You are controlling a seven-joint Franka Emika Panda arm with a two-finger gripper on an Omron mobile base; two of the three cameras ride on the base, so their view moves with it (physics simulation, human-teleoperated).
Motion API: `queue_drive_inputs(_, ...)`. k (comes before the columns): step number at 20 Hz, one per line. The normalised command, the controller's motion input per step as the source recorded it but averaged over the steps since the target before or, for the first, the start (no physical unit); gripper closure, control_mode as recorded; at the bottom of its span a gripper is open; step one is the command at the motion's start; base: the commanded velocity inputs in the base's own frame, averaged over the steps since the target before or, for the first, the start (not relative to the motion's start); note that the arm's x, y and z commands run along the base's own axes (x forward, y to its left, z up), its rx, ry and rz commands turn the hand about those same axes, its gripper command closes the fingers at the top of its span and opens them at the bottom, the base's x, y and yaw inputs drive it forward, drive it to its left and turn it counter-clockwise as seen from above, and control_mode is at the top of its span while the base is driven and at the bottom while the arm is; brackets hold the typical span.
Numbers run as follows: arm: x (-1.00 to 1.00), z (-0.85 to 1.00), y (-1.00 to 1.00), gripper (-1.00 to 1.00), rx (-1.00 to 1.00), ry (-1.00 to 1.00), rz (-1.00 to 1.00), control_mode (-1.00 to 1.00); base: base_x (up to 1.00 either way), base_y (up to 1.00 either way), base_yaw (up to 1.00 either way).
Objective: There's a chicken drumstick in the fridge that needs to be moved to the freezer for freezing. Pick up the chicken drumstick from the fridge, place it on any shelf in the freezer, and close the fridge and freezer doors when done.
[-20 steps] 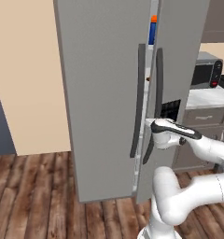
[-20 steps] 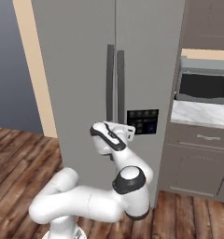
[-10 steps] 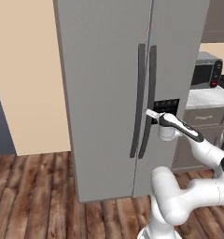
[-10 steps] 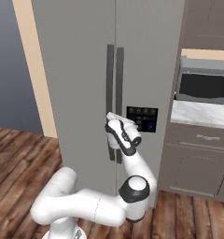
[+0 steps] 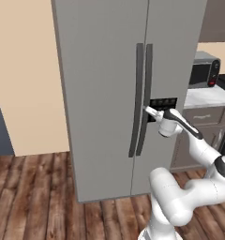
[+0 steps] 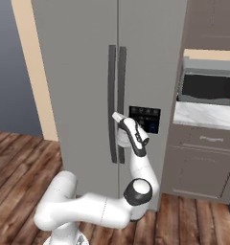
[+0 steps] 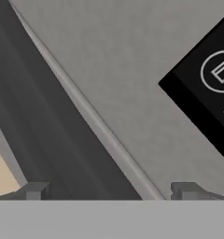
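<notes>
Grey fridge and freezer doors [image 5: 133, 93] are seen shut; closing step judged finished. Gripper [image 5: 149, 111], jaws parted and empty, is pressed near dispenser panel [image 6: 144, 119] at its 9 o'clock; retreat is called for.

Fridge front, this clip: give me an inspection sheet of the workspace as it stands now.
Surface: wood floor, bare where seen.
Job's things: fridge door and freezer door both look shut; handles side by side; dispenser panel on the narrower door. Drumstick: nothing seen.
Clutter: nothing seen.
Grippers: gripper at the freezer door beside its handle, jaws apart and holding nothing.
Cables: nothing seen.
Surroundings: microwave on a pale counter, grey cabinets below.
</notes>
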Motion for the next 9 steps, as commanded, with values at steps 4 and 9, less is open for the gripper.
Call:
queue_drive_inputs(4, 0.73, 0.0, 0.72, -1.0, 0.13, 0.0, 0.04, -1.0, 0.0, 0.0, 0.0)
queue_drive_inputs(9, 0.08, 0.11, 0.41, -1.0, 0.03, -0.03, 0.0, -1.0, 0.0, 0.0, 0.0)
